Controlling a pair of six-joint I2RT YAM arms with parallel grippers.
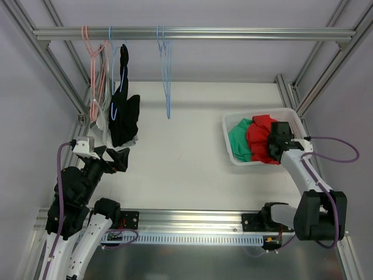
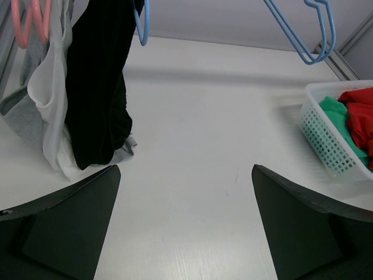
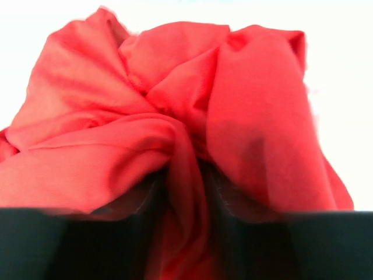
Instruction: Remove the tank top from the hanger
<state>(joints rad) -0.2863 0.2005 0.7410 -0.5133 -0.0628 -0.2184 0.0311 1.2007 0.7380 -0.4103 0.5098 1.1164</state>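
Note:
A black tank top (image 1: 123,116) hangs on a blue hanger (image 1: 112,64) at the left end of the rail; in the left wrist view the black tank top (image 2: 99,87) reaches down to the table. Another blue hanger (image 1: 166,76) hangs bare. My left gripper (image 1: 113,158) hovers open just in front of the black top; the left gripper (image 2: 185,169) has only table between its fingers. My right gripper (image 1: 277,137) sits over a red garment (image 1: 260,137) in the basket. The right gripper (image 3: 189,192) has its jaws slightly parted, with a loose fold of the red garment (image 3: 186,87) between them.
A white mesh basket (image 1: 291,114) at the right holds the red garment and a green one (image 1: 239,140). A pink hanger (image 1: 93,64) at far left carries white and grey clothing (image 2: 41,99). Metal frame posts stand on both sides.

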